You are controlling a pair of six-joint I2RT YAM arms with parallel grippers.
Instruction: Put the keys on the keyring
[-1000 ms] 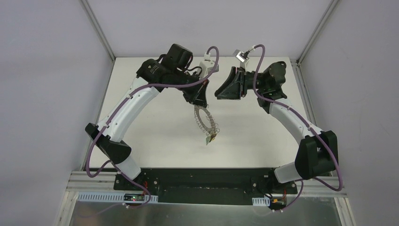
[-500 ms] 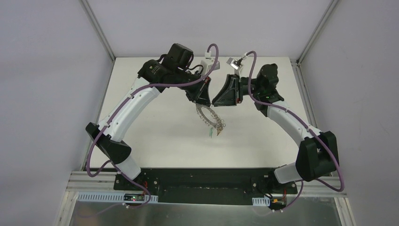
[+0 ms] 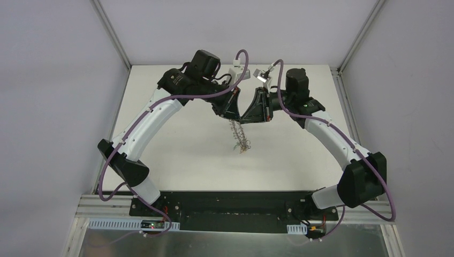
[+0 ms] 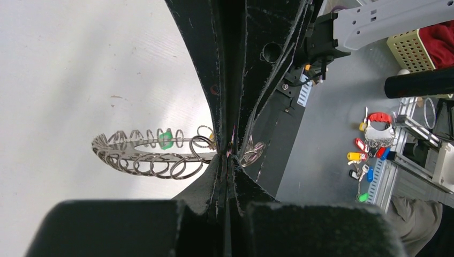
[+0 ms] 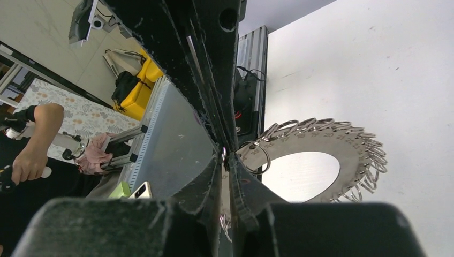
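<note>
Left gripper (image 4: 227,155), clamped tight, and right gripper (image 5: 225,158), nearly closed, both pinch the stiff grey wire-fringed metal keyring (image 5: 321,143), which dangles toward six o'clock beneath them. Opposing pulls could twist it or break one grip.

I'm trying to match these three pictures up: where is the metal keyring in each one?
Top external: the keyring hangs at centre, over the white table.
Left wrist: the keyring is left of centre, seen edge-on.
Right wrist: the keyring is right of centre, seen face-on.
Shared landmark: the white table.
</note>
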